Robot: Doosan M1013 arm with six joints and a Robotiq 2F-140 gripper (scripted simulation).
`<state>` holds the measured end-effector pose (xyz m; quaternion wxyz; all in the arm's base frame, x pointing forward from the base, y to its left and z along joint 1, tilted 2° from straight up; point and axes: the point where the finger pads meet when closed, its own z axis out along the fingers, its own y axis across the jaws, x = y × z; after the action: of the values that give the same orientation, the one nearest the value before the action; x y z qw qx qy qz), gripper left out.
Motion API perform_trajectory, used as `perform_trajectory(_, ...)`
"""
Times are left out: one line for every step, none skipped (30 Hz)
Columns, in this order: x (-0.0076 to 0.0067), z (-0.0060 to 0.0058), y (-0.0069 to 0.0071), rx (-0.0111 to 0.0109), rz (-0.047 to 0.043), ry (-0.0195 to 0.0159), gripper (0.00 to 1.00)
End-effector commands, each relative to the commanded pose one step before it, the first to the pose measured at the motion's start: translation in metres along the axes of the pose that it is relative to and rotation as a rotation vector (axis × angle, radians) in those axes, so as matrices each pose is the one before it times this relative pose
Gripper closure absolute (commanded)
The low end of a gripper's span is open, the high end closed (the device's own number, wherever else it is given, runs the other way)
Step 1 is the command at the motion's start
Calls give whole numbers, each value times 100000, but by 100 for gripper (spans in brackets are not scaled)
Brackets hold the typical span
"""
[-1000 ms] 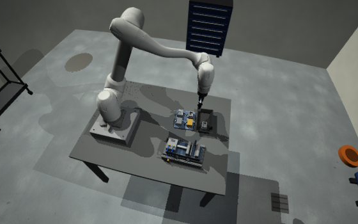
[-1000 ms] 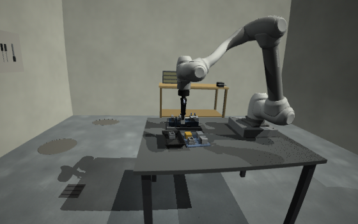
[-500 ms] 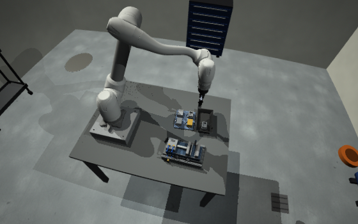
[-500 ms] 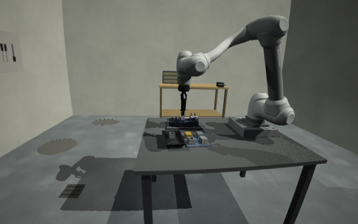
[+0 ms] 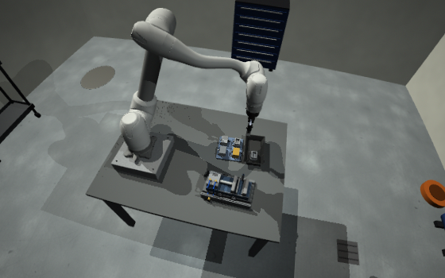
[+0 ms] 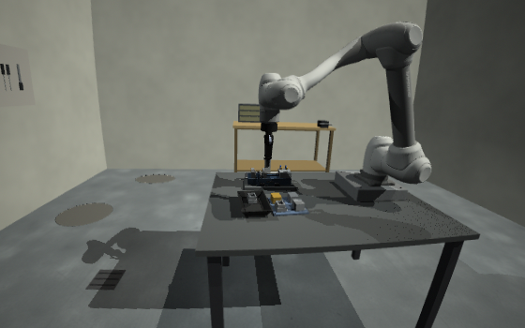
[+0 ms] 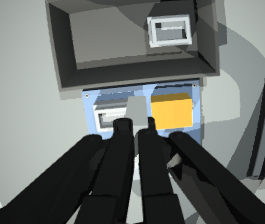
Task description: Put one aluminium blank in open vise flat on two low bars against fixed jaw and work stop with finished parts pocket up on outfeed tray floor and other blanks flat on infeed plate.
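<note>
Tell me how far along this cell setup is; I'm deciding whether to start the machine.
Not ready, as far as the views show. Done: one finished part lies in the outfeed tray. In hand: a grey blank, held between the gripper's fingertips, above the infeed plate, where the brass blank and grey blanks sit. Left: no blank is visibly seated in the vise, though it shows too small to be sure.

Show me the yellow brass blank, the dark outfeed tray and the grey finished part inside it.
Yellow brass blank [image 7: 171,111], wrist view, middle of its top face.
Dark outfeed tray [image 7: 62,48], wrist view, left wall.
Grey finished part [image 7: 169,30], wrist view, its pocket.
</note>
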<state>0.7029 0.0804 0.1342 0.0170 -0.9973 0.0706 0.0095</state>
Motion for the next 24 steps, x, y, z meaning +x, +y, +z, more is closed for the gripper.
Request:
perform_trajectory(133, -300, 4189, -133, 3555, 215, 100)
perform_trajectory(20, -6, 890, -7, 1, 4, 100)
perform_trajectory(8, -5, 878, -6, 1, 4, 100)
perform_trajectory(-3, -5, 875, -6, 1, 3, 100)
perform_trajectory(-15, -4, 873, -5, 1, 3, 100)
perform_trajectory(-26, -3, 870, -5, 1, 2, 100)
perform_trajectory(-37, -3, 869, -4, 1, 2, 100)
perform_trajectory(-49, -2, 866, -4, 1, 1, 100)
perform_trajectory(0, 0, 0, 0, 0, 0, 100)
perform_trajectory(0, 0, 0, 0, 0, 0, 100)
perform_trajectory(-184, -4, 2296, -8, 2, 2, 100)
perform_trajectory(-58, 0, 572, -2, 0, 0, 100)
perform_trajectory(-99, 0, 876, -2, 1, 0, 100)
perform_trajectory(-109, 1, 863, -1, 1, -1, 100)
perform_trajectory(-120, 1, 855, -1, 1, -1, 100)
perform_trajectory(-132, 2, 856, 0, 0, -1, 100)
perform_trajectory(-143, 2, 854, 0, 0, -2, 100)
perform_trajectory(-155, 3, 852, 1, 0, -2, 100)
perform_trajectory(-166, 4, 850, 1, 0, -2, 100)
perform_trajectory(-178, 4, 849, 2, 0, -3, 100)
perform_trajectory(-189, 5, 845, 2, 0, -3, 100)
perform_trajectory(-200, 5, 843, 3, 0, -3, 100)
perform_trajectory(-212, 6, 841, 4, 0, -3, 100)
perform_trajectory(-223, 7, 838, 4, 0, -4, 100)
